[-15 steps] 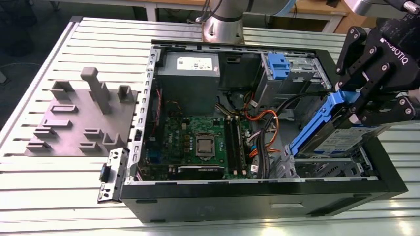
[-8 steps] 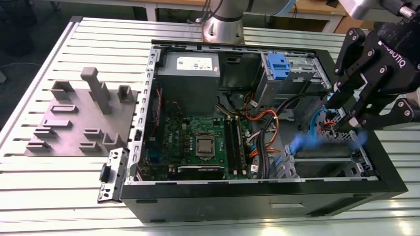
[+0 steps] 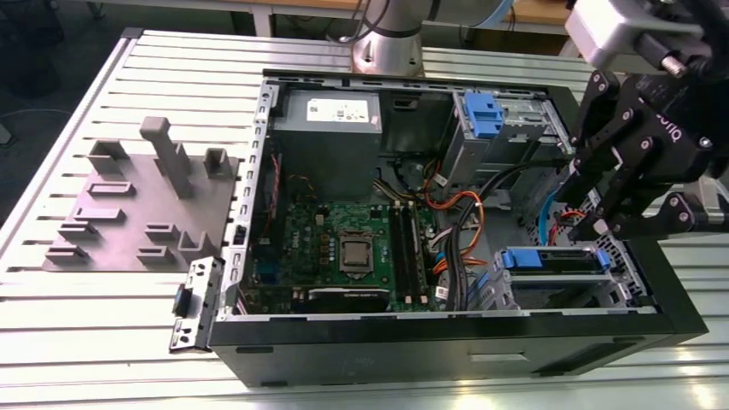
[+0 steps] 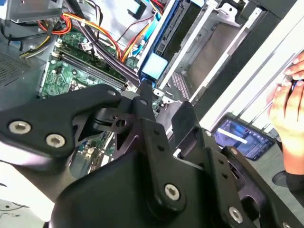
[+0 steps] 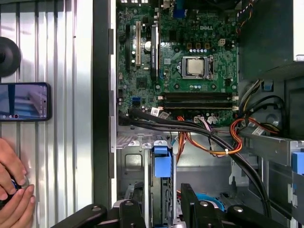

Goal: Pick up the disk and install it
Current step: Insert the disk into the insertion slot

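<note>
The disk (image 3: 555, 261), silver with a blue frame and a blue tab, lies in the drive bay at the exterior view's lower right of the open computer case (image 3: 456, 337). My gripper (image 3: 592, 229) hangs just above that bay. In the first wrist view the disk (image 5: 162, 164) shows edge-on between the two black fingers of the gripper (image 5: 161, 213). A gap shows on each side of it, so the gripper is open. In the second wrist view the disk's blue tab (image 4: 154, 66) sits just past one fingertip (image 4: 145, 90).
Black and orange cables (image 5: 199, 133) cross the case beside the bay, with the motherboard (image 3: 341, 248) and a grey power supply (image 3: 330, 128) further in. A blue latch (image 3: 484, 115) tops the rear cage. A grey fixture block (image 3: 142, 205) stands at the exterior view's left. A phone (image 5: 23, 100) and a person's hands (image 5: 14, 190) rest on the table.
</note>
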Controlling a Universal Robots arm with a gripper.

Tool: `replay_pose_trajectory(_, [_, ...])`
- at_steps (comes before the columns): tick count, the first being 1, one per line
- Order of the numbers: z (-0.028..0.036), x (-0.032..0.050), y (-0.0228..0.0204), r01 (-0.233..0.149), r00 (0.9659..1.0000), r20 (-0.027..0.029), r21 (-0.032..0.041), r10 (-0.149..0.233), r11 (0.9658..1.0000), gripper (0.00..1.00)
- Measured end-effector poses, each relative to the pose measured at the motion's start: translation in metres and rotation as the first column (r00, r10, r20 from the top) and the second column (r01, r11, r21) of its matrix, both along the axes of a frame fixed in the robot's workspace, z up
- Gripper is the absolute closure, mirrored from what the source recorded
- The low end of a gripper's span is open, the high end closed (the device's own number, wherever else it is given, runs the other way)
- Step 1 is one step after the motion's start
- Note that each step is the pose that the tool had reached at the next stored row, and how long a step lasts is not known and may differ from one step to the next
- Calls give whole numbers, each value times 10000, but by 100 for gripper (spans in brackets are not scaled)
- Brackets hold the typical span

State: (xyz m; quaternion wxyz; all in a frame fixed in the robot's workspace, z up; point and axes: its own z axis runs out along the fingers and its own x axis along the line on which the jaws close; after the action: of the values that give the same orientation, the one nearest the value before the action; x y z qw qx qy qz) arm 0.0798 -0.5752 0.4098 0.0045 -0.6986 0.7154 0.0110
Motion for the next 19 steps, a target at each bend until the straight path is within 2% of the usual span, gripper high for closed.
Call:
replay_pose_trajectory(6, [-109,0,-6,0,10000,0,0,0,10000,58])
replay_pose_trajectory(7, [-127,0,-7,0,10000,0,-1,0,10000,64])
replay_pose_trajectory(8, [-144,0,-8,-1,10000,0,-1,1,10000,64])
replay_pose_trajectory(11, [-201,0,-10,0,10000,0,1,0,10000,82])
replay_pose_trajectory(12, [-219,0,-11,0,10000,1,0,0,10000,82])
replay_pose_trajectory(13, [-237,0,-12,0,10000,0,0,0,10000,87])
replay_pose_trajectory(19, [-346,0,-13,0,10000,0,0,0,10000,89])
